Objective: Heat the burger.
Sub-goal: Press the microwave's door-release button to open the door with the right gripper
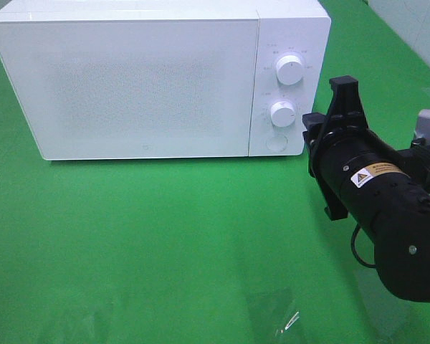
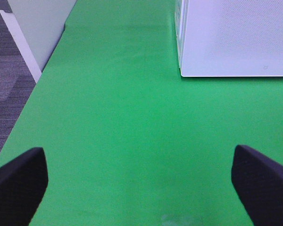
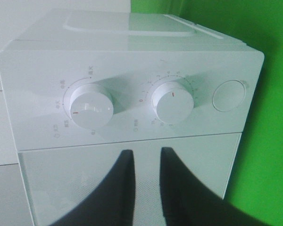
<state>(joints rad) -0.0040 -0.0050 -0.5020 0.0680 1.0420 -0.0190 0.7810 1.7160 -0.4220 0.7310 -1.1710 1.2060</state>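
**Workspace seen from above and from both wrists.** A white microwave (image 1: 129, 79) stands at the far side of the green surface (image 1: 165, 244). Its frosted door (image 1: 136, 107) is shut flush with the control panel (image 1: 301, 43). The panel carries an upper knob (image 1: 290, 69), a lower knob (image 1: 282, 113) and a round button (image 1: 276, 143) beneath them. The burger shows in no view, so I cannot tell where it is.

**Right arm** (image 1: 387, 208). It stands just off the microwave's right front corner, with its black body level with the lower knob. I cannot tell whether it touches the casing. My right gripper (image 3: 147, 153) faces the panel. Its fingers (image 3: 125, 188) are drawn in to a narrow slit with nothing between them. The tips show against the door, just beside the seam where door meets panel, opposite the space between the two knobs.

**Left gripper** (image 2: 137, 165). It is spread wide, with one pad (image 2: 19, 183) at each side of its view. It holds nothing and hangs over bare green. Ahead of it, the microwave's front-left bottom corner rests on the surface.

**Edges and room.** A broad band of bare surface runs along the whole front of the microwave toward me. A lane of surface lies between the microwave's left end and the surface's left edge. Beyond that edge are grey carpet (image 2: 7, 70) and a white board (image 2: 37, 23). To the right of the microwave, the green continues past my right arm.
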